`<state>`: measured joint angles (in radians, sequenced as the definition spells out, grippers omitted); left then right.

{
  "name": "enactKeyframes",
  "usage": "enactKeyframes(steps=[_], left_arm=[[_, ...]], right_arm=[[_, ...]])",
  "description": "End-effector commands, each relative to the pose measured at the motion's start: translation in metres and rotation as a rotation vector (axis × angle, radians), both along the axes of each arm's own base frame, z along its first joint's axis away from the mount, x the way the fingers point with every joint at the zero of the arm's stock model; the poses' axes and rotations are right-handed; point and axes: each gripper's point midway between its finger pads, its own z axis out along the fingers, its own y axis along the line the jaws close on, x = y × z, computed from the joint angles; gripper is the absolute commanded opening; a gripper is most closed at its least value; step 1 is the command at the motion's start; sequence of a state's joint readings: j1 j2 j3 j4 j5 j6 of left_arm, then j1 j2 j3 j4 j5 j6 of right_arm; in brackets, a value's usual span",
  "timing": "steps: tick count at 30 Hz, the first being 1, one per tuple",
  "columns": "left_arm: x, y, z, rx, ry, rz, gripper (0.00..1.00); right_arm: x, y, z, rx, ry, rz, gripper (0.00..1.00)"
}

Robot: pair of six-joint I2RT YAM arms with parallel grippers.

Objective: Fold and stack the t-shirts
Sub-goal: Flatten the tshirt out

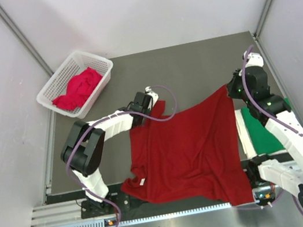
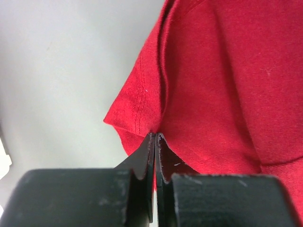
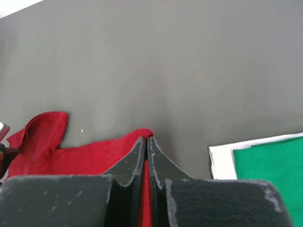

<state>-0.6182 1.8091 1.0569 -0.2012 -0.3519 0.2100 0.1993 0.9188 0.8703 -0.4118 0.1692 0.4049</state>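
Note:
A dark red t-shirt (image 1: 187,148) lies spread across the middle of the table, its near hem hanging over the front edge. My left gripper (image 1: 151,104) is shut on the shirt's far left sleeve; in the left wrist view the jaws (image 2: 155,136) pinch red cloth (image 2: 213,85) between them. My right gripper (image 1: 231,89) is shut on the shirt's far right corner, with red cloth (image 3: 85,153) between its closed jaws (image 3: 146,138). A folded bright green t-shirt (image 1: 262,129) lies at the right, under my right arm. A pinkish red t-shirt (image 1: 78,89) lies crumpled in the basket.
The white lattice basket (image 1: 96,59) stands at the table's far left corner. A white sheet (image 1: 242,133) lies under the green shirt, also in the right wrist view (image 3: 220,161). Walls close in the table on three sides.

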Motion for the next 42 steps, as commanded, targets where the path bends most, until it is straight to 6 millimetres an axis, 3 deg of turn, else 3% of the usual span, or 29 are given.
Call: enactKeyframes(steps=[1, 6, 13, 16, 18, 23, 26, 27, 30, 32, 33, 35, 36, 38, 39, 40, 41, 42], left_arm=[[0.016, -0.007, 0.022, -0.037, -0.078, 0.028, 0.00], [0.021, 0.001, 0.033, -0.036, -0.110, 0.086, 0.00], [0.037, 0.016, 0.078, -0.026, -0.260, 0.205, 0.00], [0.040, 0.021, 0.117, -0.047, -0.349, 0.228, 0.00], [0.040, 0.026, 0.161, -0.048, -0.441, 0.246, 0.00], [0.025, 0.038, 0.267, -0.064, -0.632, 0.258, 0.00], [0.007, 0.048, 0.342, -0.120, -0.764, 0.273, 0.00], [0.001, 0.049, 0.358, -0.135, -0.790, 0.277, 0.00], [-0.026, 0.051, 0.418, -0.229, -0.880, 0.264, 0.00], [-0.034, 0.048, 0.433, -0.316, -0.872, 0.232, 0.00], [-0.039, 0.047, 0.428, -0.345, -0.824, 0.242, 0.00], [-0.035, 0.025, 0.400, -0.412, -0.702, 0.226, 0.01], [-0.036, 0.019, 0.376, -0.398, -0.625, 0.220, 0.04], [-0.034, -0.009, 0.337, -0.469, -0.499, 0.191, 0.21], [-0.034, -0.017, 0.306, -0.459, -0.434, 0.192, 0.26], [-0.032, -0.025, 0.289, -0.477, -0.393, 0.200, 0.32], [-0.034, -0.033, 0.261, -0.520, -0.312, 0.215, 0.33], [-0.033, -0.039, 0.249, -0.556, -0.274, 0.216, 0.34]], right_arm=[[0.010, -0.002, 0.015, 0.017, -0.058, -0.012, 0.00], [0.009, -0.001, 0.014, 0.024, -0.056, -0.010, 0.00], [0.013, 0.006, 0.013, 0.026, -0.066, 0.033, 0.00], [0.018, 0.009, 0.031, 0.043, -0.116, 0.043, 0.00], [0.021, 0.011, 0.047, 0.047, -0.150, 0.051, 0.00], [0.022, 0.014, 0.131, 0.060, -0.322, 0.078, 0.00], [0.005, 0.011, 0.190, 0.067, -0.473, 0.088, 0.00], [0.001, 0.010, 0.204, 0.068, -0.508, 0.090, 0.00], [-0.031, 0.004, 0.273, 0.086, -0.663, 0.087, 0.00], [-0.042, 0.006, 0.286, 0.097, -0.681, 0.109, 0.00], [-0.049, 0.007, 0.292, 0.107, -0.688, 0.116, 0.00], [-0.049, 0.010, 0.274, 0.143, -0.613, 0.116, 0.00], [-0.044, 0.012, 0.254, 0.146, -0.559, 0.118, 0.00], [-0.042, 0.012, 0.223, 0.152, -0.478, 0.108, 0.00], [-0.037, 0.012, 0.194, 0.151, -0.413, 0.097, 0.00], [-0.038, 0.010, 0.177, 0.148, -0.370, 0.084, 0.00], [-0.044, 0.006, 0.168, 0.154, -0.363, 0.064, 0.00], [-0.043, 0.007, 0.139, 0.152, -0.301, 0.057, 0.00]])
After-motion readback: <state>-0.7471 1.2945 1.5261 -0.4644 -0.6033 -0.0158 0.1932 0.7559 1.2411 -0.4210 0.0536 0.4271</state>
